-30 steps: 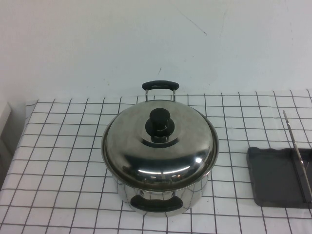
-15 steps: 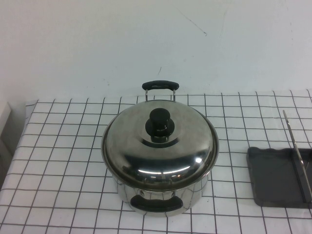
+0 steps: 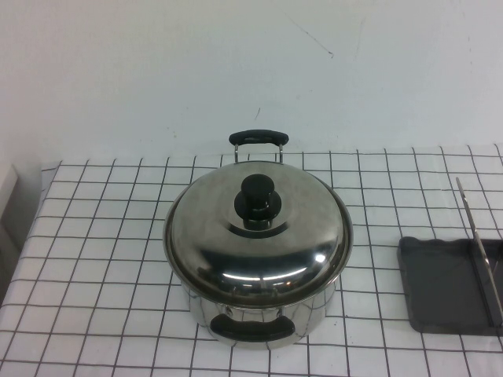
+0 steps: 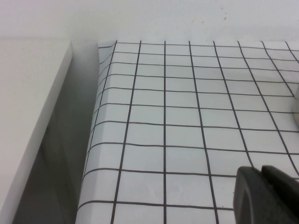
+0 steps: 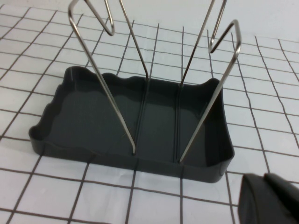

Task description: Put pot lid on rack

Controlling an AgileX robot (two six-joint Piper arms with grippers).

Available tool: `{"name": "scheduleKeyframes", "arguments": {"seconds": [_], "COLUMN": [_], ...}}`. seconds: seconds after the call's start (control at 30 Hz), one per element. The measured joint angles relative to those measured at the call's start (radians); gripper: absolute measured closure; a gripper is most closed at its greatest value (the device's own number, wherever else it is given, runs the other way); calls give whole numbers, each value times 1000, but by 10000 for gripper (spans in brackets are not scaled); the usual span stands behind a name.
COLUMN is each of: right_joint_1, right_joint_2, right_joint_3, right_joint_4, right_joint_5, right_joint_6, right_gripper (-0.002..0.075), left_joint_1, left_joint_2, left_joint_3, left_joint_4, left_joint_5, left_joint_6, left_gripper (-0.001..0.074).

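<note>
- Both pincers sit out of the high view; left pincer (image 4: pixel 266 196) and right pincer (image 5: pixel 271 200) show only a dark tip, so we cannot tell their spread.
- Pot lid (image 3: pixel 258 228) rests on the pot (image 3: pixel 263 318), frame centre; rack (image 3: pixel 448 287) at right edge.
- We should pinch the knob (image 3: pixel 258 196) squarely, lift straight, then tilt it between the wires (image 5: pixel 154 79).

Cut off or hidden: rack (image 3: pixel 440 294) by the high view's right edge, wire tops lost in the right wrist view — pot (image 3: pixel 259 318) mostly under its lid (image 3: pixel 258 236) — left gripper (image 4: pixel 266 196) and right gripper (image 5: pixel 268 200) only dark corner slivers.
</note>
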State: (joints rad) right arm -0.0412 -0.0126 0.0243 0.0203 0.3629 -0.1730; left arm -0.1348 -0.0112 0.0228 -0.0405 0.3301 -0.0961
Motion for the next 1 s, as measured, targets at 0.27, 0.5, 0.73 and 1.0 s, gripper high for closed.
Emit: {"name": "scheduleKeyframes", "arguments": {"seconds": [0.27,0.5,0.73,1.0], "right_joint_1": [0,0,0,0], "right_joint_2": [0,0,0,0], "right_joint_3": [0,0,0,0], "right_joint_4": [0,0,0,0], "right_joint_5": [0,0,0,0], "right_joint_6": [0,0,0,0], "right_gripper": [729,729,729,729], "left_joint_1": [0,0,0,0], "left_joint_2": [0,0,0,0], "left_joint_3": [0,0,0,5], "left_joint_4": [-4,-5,-46,-442], "left_joint_5": [2,4,-1,-206], "left_joint_6": [-18,-32,-63,-175], "left_gripper": [736,736,736,736]}}
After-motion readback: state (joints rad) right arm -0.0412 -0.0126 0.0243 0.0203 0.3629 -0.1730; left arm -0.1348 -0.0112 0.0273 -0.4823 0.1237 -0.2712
